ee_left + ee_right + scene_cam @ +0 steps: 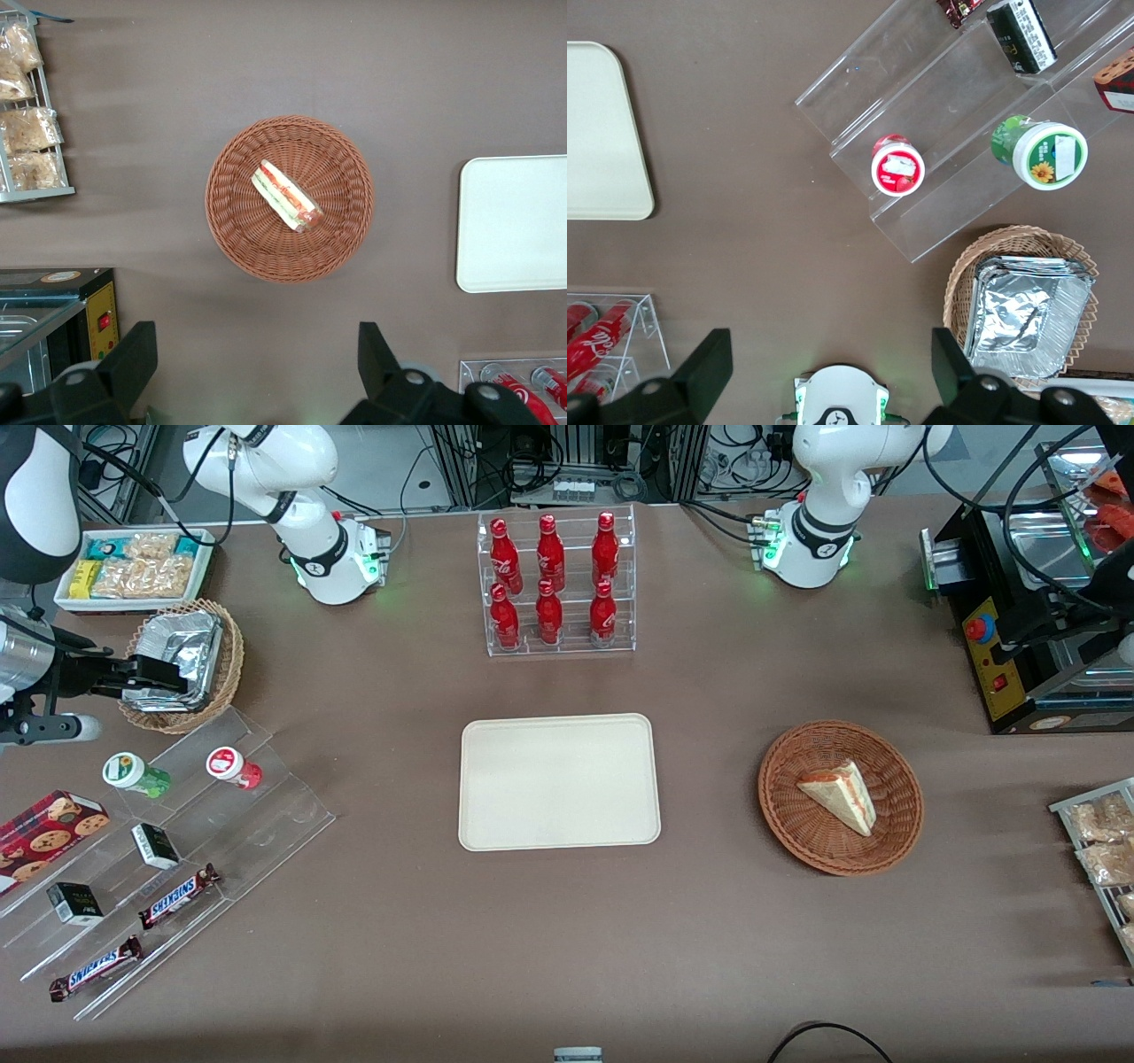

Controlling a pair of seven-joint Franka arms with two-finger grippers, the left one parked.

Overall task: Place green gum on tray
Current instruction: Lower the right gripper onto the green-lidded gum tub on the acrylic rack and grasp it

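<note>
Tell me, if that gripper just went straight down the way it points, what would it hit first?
Probably bare table: the gripper, open, points there, between the foil basket and bottle rack. Depth is uncertain.

Brown table bears cream tray, clear stepped stand, bottle rack. Sandwich basket toward parked arm's end. Gripper over foil basket.

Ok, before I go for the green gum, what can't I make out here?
Green gum: lid print too small to read in any view.
Tray: cut off by the right wrist view's edge; whole in front view.
Gripper, open, above the foil basket: height over it unclear.
</note>
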